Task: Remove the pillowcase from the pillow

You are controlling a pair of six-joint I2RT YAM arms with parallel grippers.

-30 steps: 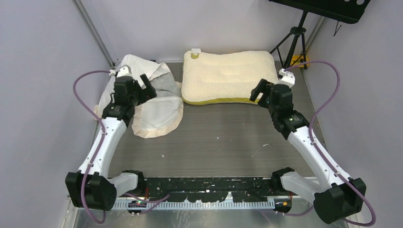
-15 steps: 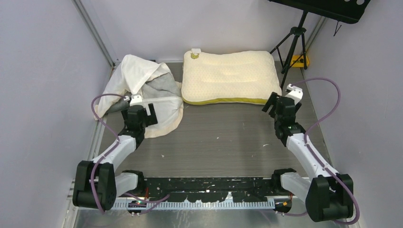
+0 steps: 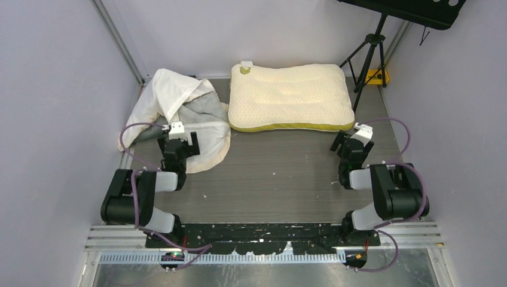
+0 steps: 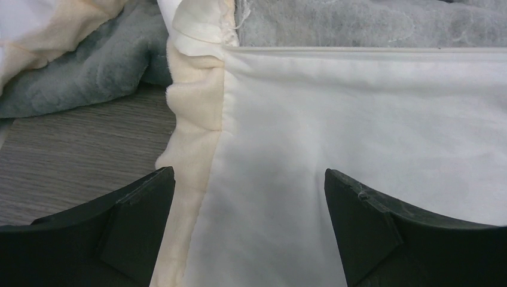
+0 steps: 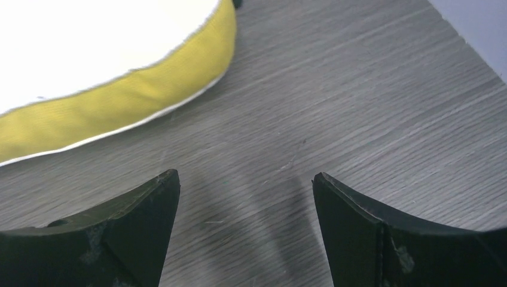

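The pale-yellow dotted pillow [image 3: 288, 97] lies bare at the back middle of the table; its yellow side band shows in the right wrist view [image 5: 113, 107]. The pillowcase [image 3: 185, 116] lies crumpled to its left, cream face and grey fuzzy face both showing. In the left wrist view its cream face [image 4: 359, 131] and frill edge [image 4: 194, 113] take up much of the frame. My left gripper [image 3: 178, 142] is open and empty, low over the pillowcase's near edge [image 4: 248, 185]. My right gripper [image 3: 351, 142] is open and empty above bare table [image 5: 245, 185], just near of the pillow's right corner.
Both arms are folded back near their bases at the table's front. A tripod [image 3: 369, 51] stands behind the table's back right corner. Grey walls close in left and right. A black rail [image 3: 263, 233] runs along the front edge.
Both arms have pulled back toward their bases and folded down. The left gripper moved from the pillowcase's top to its near edge; the right gripper moved away from the pillow's right end.
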